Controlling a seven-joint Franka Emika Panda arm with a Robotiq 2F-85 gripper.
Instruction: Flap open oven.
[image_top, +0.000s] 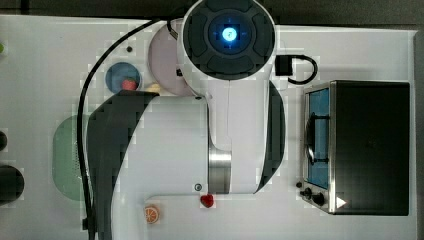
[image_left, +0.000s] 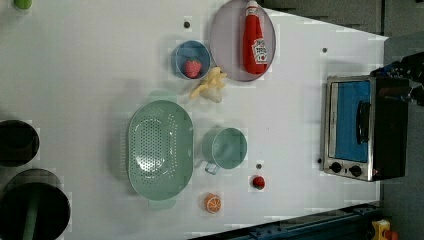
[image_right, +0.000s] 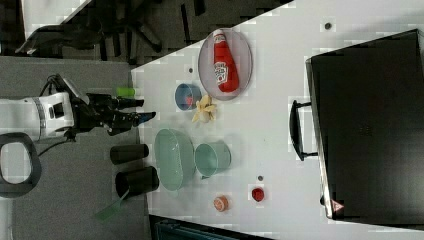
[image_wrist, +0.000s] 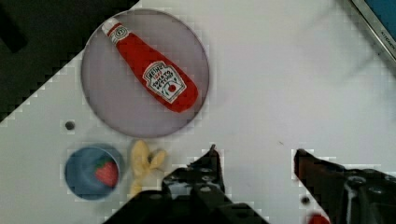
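While the oven stands at the left view's right edge of the white bench, its blue glass door shut and the dark bar handle across it, the end effector hangs released above bare bench, fingers apart, holding nothing. Near it, a ketchup bottle lies on a round plate.

three overhead views, wrist close, shared table
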